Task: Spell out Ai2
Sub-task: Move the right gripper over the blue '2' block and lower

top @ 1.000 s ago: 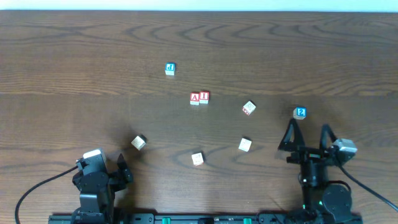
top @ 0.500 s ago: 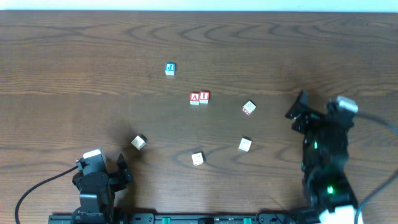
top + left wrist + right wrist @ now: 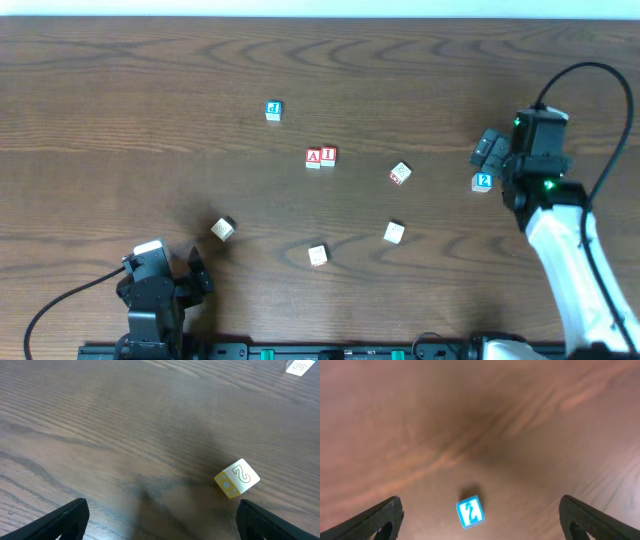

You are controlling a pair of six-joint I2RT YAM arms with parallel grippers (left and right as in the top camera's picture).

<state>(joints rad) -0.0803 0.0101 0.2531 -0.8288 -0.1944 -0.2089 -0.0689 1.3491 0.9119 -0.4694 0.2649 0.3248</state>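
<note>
A red A block [image 3: 313, 157] and a red I block [image 3: 329, 155] sit side by side mid-table. A blue 2 block [image 3: 483, 181] lies at the right and shows between the jaws in the right wrist view [image 3: 470, 512]. My right gripper [image 3: 490, 152] is open and hangs above and just behind that block. My left gripper [image 3: 196, 272] is open and empty at the front left. A yellow block marked 2 [image 3: 237, 478] lies ahead of it; the overhead view shows it [image 3: 222, 229].
A blue block [image 3: 273, 110] lies at the back. Three pale blocks lie mid-table [image 3: 400, 173], [image 3: 394, 232], [image 3: 317, 255]. A white block shows at the left wrist view's top right [image 3: 298, 366].
My right arm has come down and reached out over the blue 2 block. The left arm and all blocks have stayed still.
</note>
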